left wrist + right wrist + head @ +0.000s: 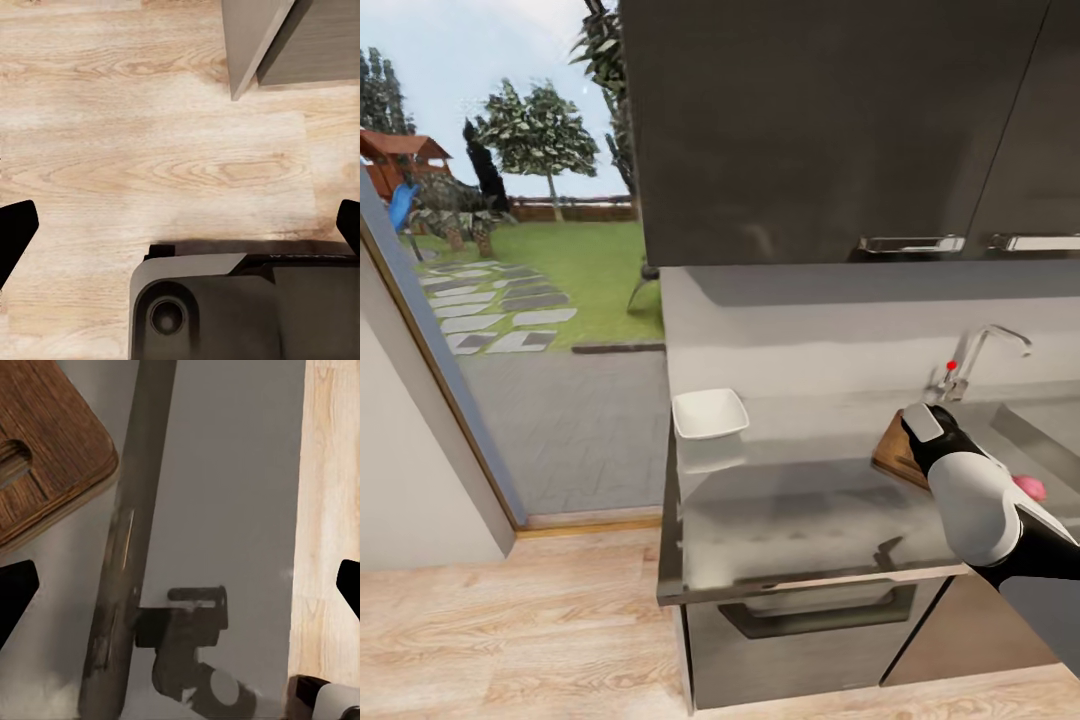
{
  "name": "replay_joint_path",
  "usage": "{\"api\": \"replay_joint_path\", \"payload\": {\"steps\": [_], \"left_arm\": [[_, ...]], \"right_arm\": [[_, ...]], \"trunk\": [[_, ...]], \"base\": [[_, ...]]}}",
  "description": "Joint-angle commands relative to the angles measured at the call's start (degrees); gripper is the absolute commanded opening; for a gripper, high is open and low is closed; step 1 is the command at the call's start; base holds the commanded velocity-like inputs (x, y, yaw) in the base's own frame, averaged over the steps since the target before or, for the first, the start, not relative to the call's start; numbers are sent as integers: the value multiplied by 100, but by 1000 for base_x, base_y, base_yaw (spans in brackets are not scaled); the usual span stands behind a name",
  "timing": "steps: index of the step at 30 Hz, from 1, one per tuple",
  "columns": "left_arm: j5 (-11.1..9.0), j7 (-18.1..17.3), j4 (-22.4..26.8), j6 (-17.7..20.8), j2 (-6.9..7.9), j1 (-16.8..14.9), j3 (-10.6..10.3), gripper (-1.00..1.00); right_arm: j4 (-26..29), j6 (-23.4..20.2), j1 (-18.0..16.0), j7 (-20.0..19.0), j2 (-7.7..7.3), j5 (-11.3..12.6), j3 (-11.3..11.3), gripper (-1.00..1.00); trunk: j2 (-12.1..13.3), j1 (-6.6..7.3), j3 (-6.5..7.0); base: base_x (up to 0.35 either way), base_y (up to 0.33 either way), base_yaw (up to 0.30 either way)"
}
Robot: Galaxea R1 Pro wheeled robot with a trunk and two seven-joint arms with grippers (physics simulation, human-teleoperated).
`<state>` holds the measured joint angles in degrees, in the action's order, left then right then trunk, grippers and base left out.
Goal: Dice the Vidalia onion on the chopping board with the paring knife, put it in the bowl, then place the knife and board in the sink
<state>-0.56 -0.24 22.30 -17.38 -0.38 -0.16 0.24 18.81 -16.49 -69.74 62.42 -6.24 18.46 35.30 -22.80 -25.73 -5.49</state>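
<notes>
The grey countertop point(800, 510) carries the white bowl point(710, 412) near its left end. The dark-brown chopping board point(894, 450) lies further right, mostly behind my right arm point(972, 500). Just right of that arm, by the sink point(1040, 425), a bit of the pink Vidalia onion point(1028, 487) peeks out. My right gripper point(180, 589) is open above the countertop point(225, 472), beside the chopping board's point(52, 450) slot-handle corner. My left gripper point(180, 229) is open over the wooden floor point(150, 150). The paring knife is out of view.
A chrome tap point(982, 358) with a red dot stands behind the board. Dark wall cabinets point(830, 130) hang over the counter, and a dark drawer front point(815, 615) sits below it. A glass opening onto a garden point(530, 270) is at the left. My dark base point(240, 307) is below the left gripper.
</notes>
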Motion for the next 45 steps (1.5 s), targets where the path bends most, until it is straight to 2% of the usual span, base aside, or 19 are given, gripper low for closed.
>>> {"api": "replay_joint_path", "payload": {"steps": [1,45], "left_arm": [[-4,-2,2,-12,-1,-3,2,100],[21,-4,-6,-20,3,-1,-32,100]], "right_arm": [[5,-26,-4,25,-2,17,-6,100],[-61,34,-4,25,0,8,-6,100]], "trunk": [[-12,-5,-12],[-12,-5,-12]], "base": [[157,117,0],[58,7,0]]}}
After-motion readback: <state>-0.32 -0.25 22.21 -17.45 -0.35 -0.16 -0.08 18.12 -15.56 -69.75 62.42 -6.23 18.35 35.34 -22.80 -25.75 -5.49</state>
